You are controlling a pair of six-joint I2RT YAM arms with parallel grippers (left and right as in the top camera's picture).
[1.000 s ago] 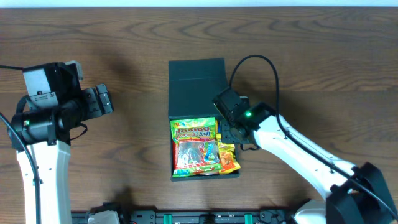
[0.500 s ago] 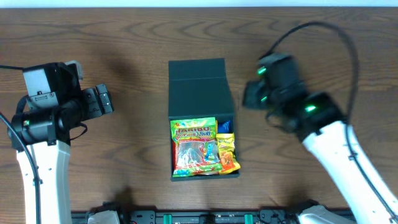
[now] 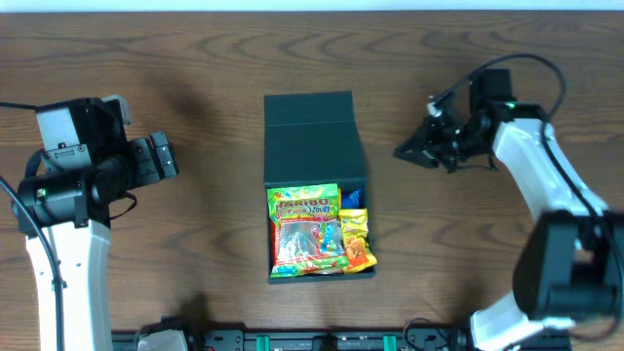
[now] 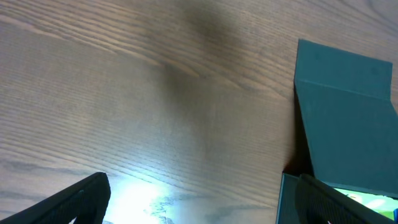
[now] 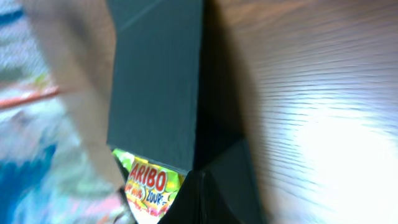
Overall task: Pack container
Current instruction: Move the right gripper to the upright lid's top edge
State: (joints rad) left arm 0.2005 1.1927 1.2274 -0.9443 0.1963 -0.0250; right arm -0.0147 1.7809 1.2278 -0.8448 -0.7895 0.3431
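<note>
Now found box [image 3: 307, 127] left of R gripper [image 3: 405, 153] (pressed shut), nearer than L gripper [image 3: 171, 156] (spread wide).

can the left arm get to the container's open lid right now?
Probably yes. Only bare table lies between the left gripper and the lid of the container. Its fingers are open, and the right gripper sits apart on the other side.

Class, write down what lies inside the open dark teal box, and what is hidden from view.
Inside the container: a green Haribo bag, a yellow-orange packet beside it, and the corner of a blue packet. Whatever lies beneath them, and the box floor, is covered.
</note>
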